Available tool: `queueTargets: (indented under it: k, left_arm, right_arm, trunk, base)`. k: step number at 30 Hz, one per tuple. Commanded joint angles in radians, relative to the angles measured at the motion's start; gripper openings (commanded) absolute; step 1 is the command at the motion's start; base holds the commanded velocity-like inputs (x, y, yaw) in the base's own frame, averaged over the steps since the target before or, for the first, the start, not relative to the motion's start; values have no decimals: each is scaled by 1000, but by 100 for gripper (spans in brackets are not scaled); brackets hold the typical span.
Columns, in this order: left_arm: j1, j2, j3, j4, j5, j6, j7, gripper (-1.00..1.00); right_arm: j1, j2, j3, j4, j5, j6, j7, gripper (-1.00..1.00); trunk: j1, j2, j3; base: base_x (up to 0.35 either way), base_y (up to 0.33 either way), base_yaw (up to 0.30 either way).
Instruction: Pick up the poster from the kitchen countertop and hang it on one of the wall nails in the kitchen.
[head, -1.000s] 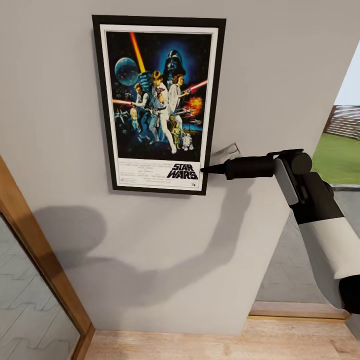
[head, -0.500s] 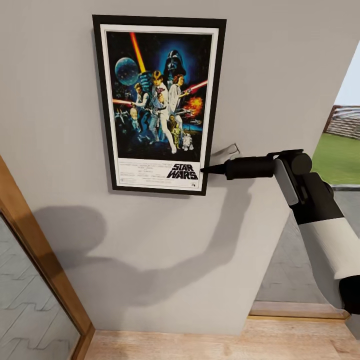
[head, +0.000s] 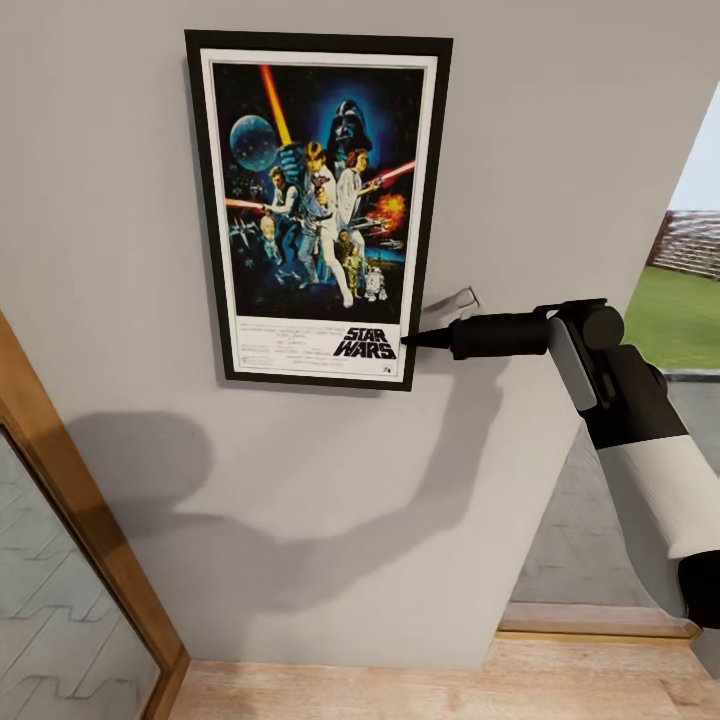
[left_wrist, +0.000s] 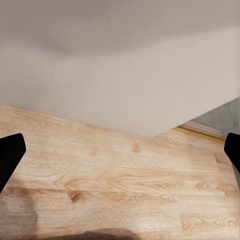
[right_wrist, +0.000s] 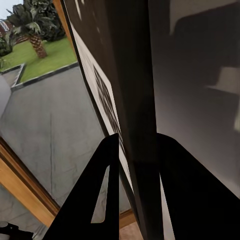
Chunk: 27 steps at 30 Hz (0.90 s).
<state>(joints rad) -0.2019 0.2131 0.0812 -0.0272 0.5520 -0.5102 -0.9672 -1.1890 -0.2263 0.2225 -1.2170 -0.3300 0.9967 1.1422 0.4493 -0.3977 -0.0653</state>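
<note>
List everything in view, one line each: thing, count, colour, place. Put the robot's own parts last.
poster: one, dark blue artwork, white border, black frame; upright against the wall.
wall: one, pale grey; behind the poster, carrying the arm's shadow.
wooden floor: one, light oak; below the wall.
wooden frame: one, brown; head view's lower left, beside glass.
lawn: one patch, green; outside, head view's right edge.
right claw: one, black; shut on the poster's lower right edge.
right arm: one, white and black; reaching in from the right.
left claw: one, black fingertips wide apart; over the floor.
</note>
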Motion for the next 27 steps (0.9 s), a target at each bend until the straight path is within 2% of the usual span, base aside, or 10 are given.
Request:
queueTargets:
  k: [1, 27]
  left_arm:
    - [-1, 0, 8, 1, -6, -4, -4, 100]
    - [-2, 0, 8, 1, -6, -4, -4, 100]
  right_arm:
    - [-1, -1, 1, 1, -1, 5, 4, -100]
    - [0, -1, 0, 0, -1, 5, 4, -100]
  trunk:
    - [1, -2, -2]
    - [1, -2, -2]
  base:
    - [0, 0, 0]
    - [0, 31, 0]
